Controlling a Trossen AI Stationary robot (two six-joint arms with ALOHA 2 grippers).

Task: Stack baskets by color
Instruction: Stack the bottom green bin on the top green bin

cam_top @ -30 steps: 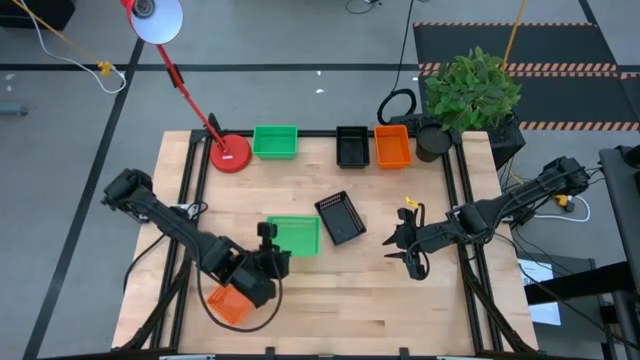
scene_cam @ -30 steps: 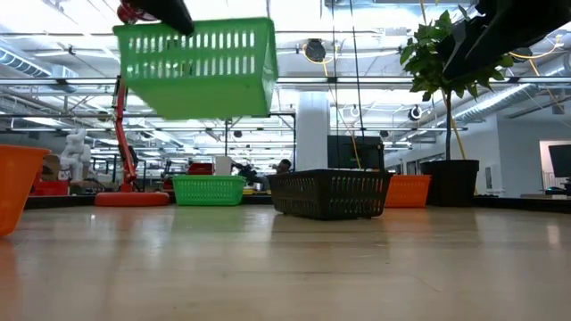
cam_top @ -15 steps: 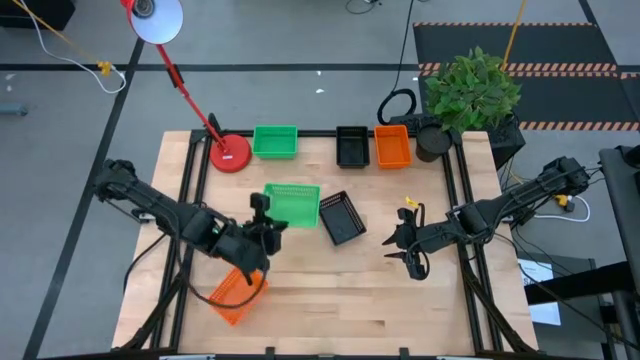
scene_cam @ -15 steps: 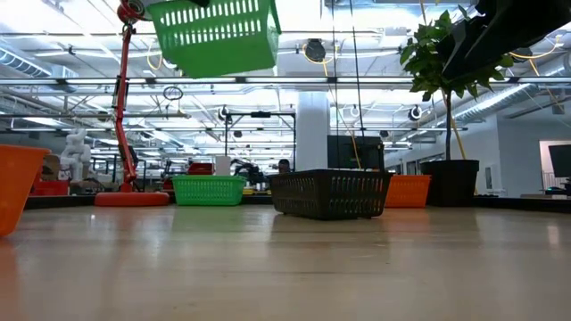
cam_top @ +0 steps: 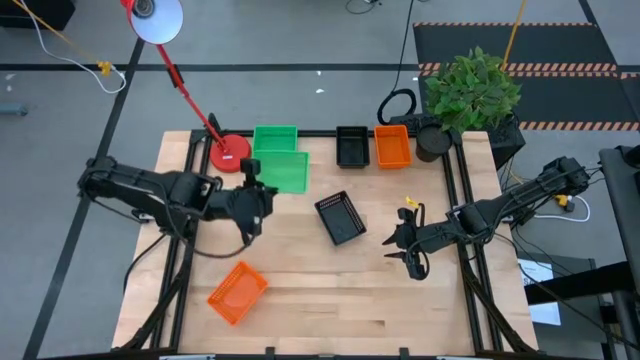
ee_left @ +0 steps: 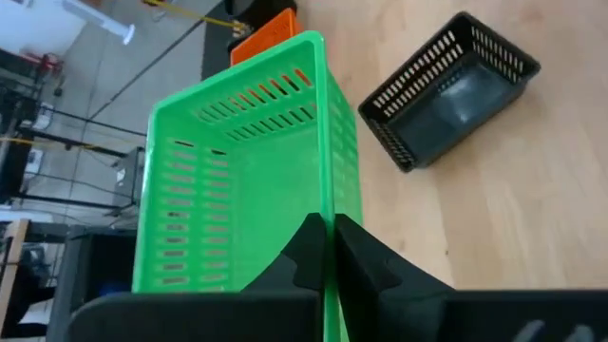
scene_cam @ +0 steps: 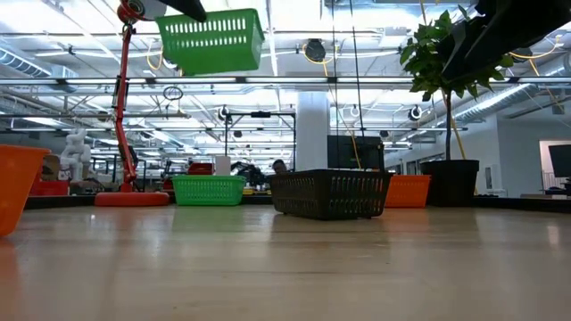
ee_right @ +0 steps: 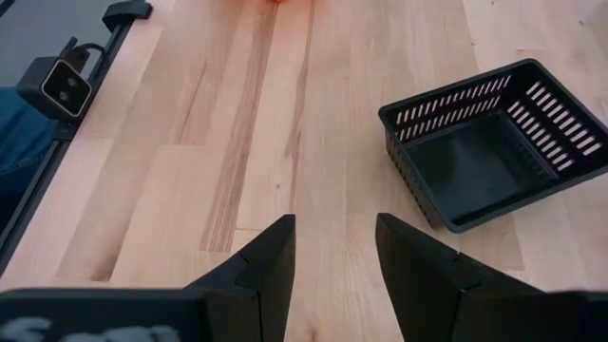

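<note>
The left gripper [ee_left: 328, 249] is pinched tight on the wall of a green plastic basket with holes in its sides [cam_top: 282, 171]. It holds this basket up in the air, just in front of another green basket [cam_top: 275, 137] that sits at the back edge of the wooden table [cam_top: 330, 290].

A black plastic basket [cam_top: 339, 217] sits tilted near the middle of the table. An orange plastic basket [cam_top: 237, 293] lies near the front, on the left arm's side.

At the back, a second black basket [cam_top: 351, 146] and a second orange basket [cam_top: 392, 146] sit side by side.

The right gripper [cam_top: 411, 262] hangs on its own side, fingers [ee_right: 269, 255] partly open, holding nothing.
</note>
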